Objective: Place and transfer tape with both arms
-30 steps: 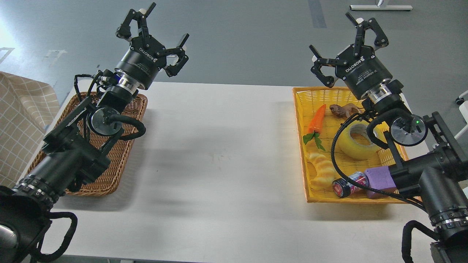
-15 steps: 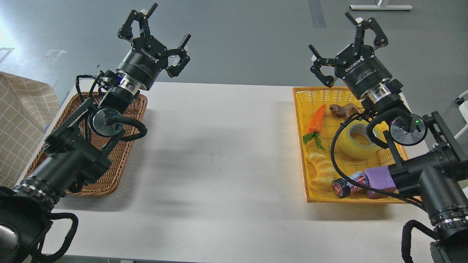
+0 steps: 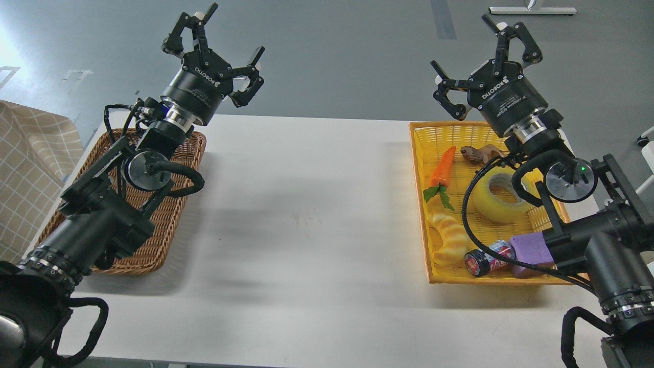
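Observation:
The tape point(image 3: 498, 198), a wide yellow roll with a grey-white core, lies in the yellow basket point(image 3: 420, 153) at the right, partly behind my right arm's cable. My right gripper point(image 3: 485, 53) is open and empty, raised above the basket's far edge, well above the tape. My left gripper point(image 3: 217, 51) is open and empty, raised above the far end of the brown wicker basket point(image 3: 168, 214) at the left.
The yellow basket also holds an orange carrot toy point(image 3: 442, 166), a brown toy point(image 3: 480, 153), a yellow croissant toy point(image 3: 448, 236), a small can point(image 3: 485, 259) and a purple block point(image 3: 531, 249). The white table point(image 3: 306, 214) lies between the baskets. A checked cloth point(image 3: 30, 158) hangs at far left.
Both grippers have shifted only slightly; they stay open and raised. The tape has not moved.

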You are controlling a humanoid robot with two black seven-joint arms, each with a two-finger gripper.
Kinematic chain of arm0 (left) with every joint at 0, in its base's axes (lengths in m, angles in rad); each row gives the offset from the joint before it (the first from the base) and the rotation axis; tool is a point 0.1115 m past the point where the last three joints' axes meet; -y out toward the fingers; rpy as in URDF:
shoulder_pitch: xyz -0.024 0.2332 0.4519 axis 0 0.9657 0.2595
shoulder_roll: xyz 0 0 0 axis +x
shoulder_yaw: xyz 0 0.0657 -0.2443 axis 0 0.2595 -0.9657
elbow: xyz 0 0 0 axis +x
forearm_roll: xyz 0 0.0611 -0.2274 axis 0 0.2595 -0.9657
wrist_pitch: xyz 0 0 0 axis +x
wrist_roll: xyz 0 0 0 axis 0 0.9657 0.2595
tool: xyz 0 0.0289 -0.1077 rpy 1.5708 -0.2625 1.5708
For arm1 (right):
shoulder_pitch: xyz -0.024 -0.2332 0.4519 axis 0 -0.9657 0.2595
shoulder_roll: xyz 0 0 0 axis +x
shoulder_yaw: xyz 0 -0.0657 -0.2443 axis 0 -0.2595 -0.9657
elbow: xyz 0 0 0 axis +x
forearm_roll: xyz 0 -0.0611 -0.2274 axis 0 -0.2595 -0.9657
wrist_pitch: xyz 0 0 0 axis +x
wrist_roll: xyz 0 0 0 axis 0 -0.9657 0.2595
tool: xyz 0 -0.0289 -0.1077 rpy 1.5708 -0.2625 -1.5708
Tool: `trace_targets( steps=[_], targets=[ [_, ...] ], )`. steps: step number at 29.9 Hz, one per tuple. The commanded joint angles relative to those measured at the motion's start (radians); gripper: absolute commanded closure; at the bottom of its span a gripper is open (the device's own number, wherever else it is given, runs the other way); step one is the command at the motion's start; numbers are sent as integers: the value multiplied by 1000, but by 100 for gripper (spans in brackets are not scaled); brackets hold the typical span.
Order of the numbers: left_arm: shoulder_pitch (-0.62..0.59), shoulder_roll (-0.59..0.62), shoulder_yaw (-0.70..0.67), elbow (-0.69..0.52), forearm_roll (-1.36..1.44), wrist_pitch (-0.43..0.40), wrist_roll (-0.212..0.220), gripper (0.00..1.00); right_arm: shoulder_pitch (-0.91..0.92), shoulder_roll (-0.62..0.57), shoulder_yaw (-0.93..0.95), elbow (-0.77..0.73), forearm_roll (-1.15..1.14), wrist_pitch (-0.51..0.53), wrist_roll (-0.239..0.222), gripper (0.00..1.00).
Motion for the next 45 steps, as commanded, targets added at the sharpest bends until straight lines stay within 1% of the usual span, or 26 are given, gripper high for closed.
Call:
trace_targets(
  steps=[1, 38, 41, 45],
  targets=[
    [0, -3, 0, 0, 0, 0, 2, 2, -3, -2, 0, 0, 0, 0, 0, 0],
    [-5, 5, 0, -1, 0, 0, 2, 2, -6, -3, -5, 6, -1, 0, -2, 0],
    [-3, 5, 0, -1, 0, 0, 2, 2, -4, -8, -23, 6, -3, 0, -2, 0],
    [-5, 3, -1, -1, 0, 0, 0, 2, -7, -49, -64, 14, -1, 0, -2, 0]
  ],
)
